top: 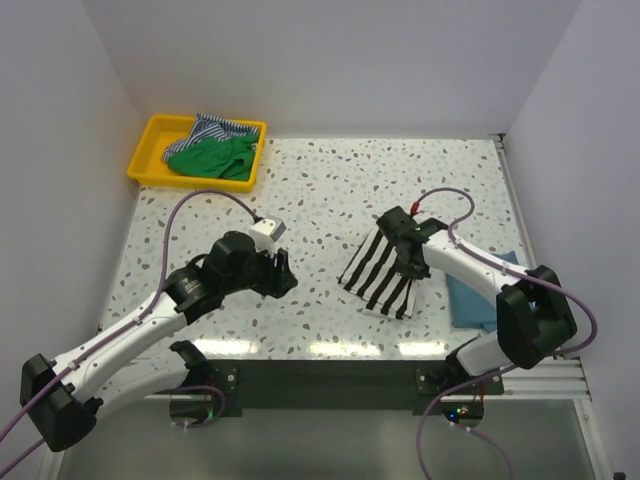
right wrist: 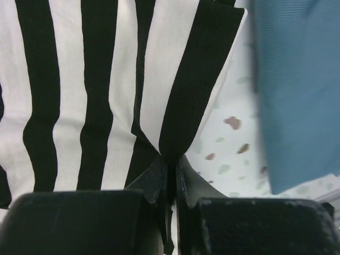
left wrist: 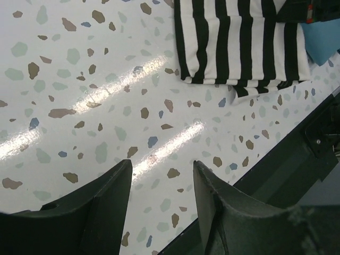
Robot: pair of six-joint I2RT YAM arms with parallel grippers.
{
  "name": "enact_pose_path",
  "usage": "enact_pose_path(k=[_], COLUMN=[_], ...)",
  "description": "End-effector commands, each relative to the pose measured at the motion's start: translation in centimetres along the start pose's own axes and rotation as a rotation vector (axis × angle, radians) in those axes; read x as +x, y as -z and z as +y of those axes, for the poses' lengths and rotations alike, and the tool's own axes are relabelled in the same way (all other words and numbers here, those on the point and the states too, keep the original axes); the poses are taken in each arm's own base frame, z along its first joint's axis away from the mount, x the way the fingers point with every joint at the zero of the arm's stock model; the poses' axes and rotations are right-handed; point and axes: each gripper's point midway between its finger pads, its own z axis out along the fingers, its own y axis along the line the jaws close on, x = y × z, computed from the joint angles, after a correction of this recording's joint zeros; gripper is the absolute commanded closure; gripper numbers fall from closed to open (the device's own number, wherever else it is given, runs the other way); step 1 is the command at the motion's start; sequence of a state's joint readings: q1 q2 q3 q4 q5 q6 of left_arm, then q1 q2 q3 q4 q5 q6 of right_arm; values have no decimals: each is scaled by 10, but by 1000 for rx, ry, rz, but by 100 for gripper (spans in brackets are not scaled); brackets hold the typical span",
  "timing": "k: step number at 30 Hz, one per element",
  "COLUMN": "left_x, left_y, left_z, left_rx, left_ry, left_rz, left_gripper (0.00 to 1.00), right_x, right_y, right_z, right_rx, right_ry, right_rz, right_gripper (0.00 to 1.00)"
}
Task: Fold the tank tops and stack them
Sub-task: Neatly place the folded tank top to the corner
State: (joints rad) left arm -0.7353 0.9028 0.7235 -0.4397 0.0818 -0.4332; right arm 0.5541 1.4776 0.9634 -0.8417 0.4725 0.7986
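Plainly, the right gripper [right wrist: 170, 166] is pressed together on a pinched-up fold of the black-and-white striped tank top [right wrist: 79, 90], and the cloth rises in a ridge from between its 2 fingers. In the top view the gripper's tips are lost behind its own body, so the grip reads only from the wrist camera. That top lies folded on the speckled table [top: 330, 190] at centre-right, near the front edge, with the right arm covering part of its right side. Just beside it to the right, with a strip of table between, lies the teal-blue tank top [top: 472, 308]. It is largely hidden under the right arm from above and cut off by the frame edge in both wrist views, so whether it is folded cannot be told. The left gripper [left wrist: 160, 172] hangs over bare table left of the striped top, its 2 fingers spread with nothing between them. At the far left corner the yellow tray [top: 155, 150] holds the green tank top [top: 215, 158], bunched over the finely blue-striped tank top [top: 215, 127], of which only a strip shows.
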Motion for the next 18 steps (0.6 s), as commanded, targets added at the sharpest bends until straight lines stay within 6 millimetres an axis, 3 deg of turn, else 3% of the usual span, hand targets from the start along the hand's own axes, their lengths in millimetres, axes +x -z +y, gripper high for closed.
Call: enact_pose_path(k=[1, 9, 18], left_x=[-12, -13, -15], left_y=[9, 15, 22], left_z=[-7, -11, -14], left_rx=[33, 61, 66], left_ry=[-52, -61, -72], left_rz=[-32, -63, -94], left_gripper=[45, 43, 41], right_x=[-15, -49, -82], right_y=[21, 43, 45], right_z=[-45, -86, -115], right_rx=[95, 185, 243], right_ry=[61, 186, 251], right_rz=[-33, -63, -58], right_gripper=[100, 100, 100])
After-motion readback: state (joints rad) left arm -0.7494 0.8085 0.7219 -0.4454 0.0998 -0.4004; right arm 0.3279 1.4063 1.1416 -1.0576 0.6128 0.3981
